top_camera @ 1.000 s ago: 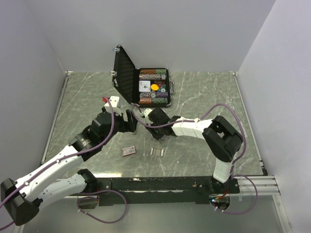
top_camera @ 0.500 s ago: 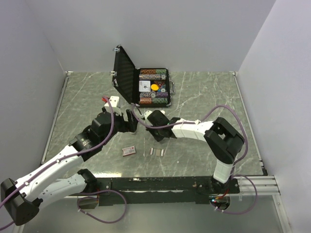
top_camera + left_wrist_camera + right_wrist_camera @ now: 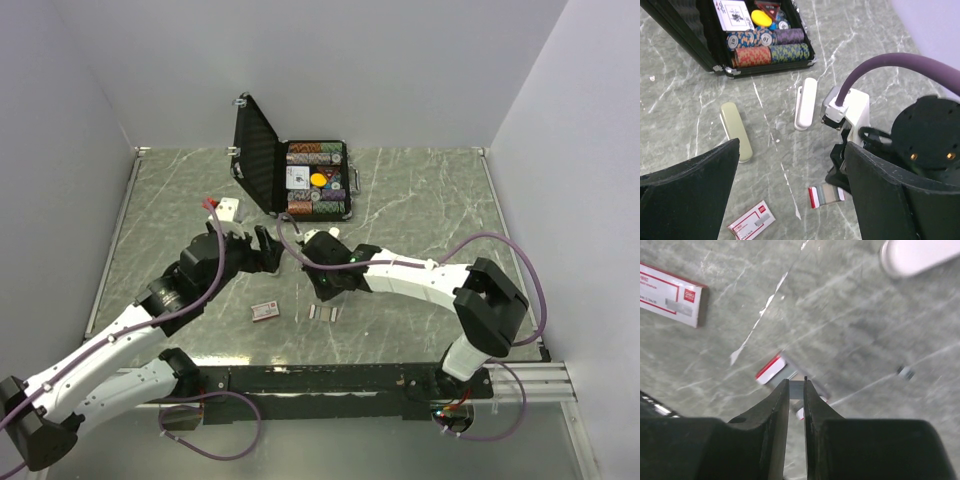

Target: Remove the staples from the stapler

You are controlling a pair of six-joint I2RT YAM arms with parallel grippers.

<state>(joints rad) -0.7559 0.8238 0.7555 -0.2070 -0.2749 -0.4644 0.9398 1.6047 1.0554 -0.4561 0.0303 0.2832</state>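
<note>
Surface [image 3: 420,210]: grey-green marbled slab with white veins, walled by pale panels; it carries everything below.
Left arm [image 3: 110,345]: reaches from the near left corner toward the middle, with a purple cable along it.
Right arm [image 3: 420,280]: stretches low from the near right corner toward the centre, wrist bent down toward the surface.
Case [image 3: 255,150]: black, open at the far middle, lid standing upright on its left side.
Poker chips [image 3: 318,208]: rows of coloured stacks fill the tray of the case, with a card deck and a yellow disc among them.
Left claw [image 3: 792,145]: spread wide and holding nothing; it hovers above the surface in front of the case, both stapler bars showing between its fingers.
Right claw [image 3: 796,381]: fingers drawn narrow with only a slim gap, tips raised a little above the staples. Whether they pinch a strip or hold nothing, I cannot tell.
Beige stapler bar [image 3: 736,131]: lies flat in front of the case, apart from the white one.
White stapler bar [image 3: 806,103]: lies flat just in front of the case's near edge, right of the beige bar.
Red-and-white box [image 3: 265,311]: small and flat, on the surface near the front, just left of the staples.
Staples [image 3: 323,313]: short silvery strips lying side by side on the surface, out of the stapler, with red-and-white edges at their ends. They sit directly under the right claw's tips, near the box and well apart from the case.
</note>
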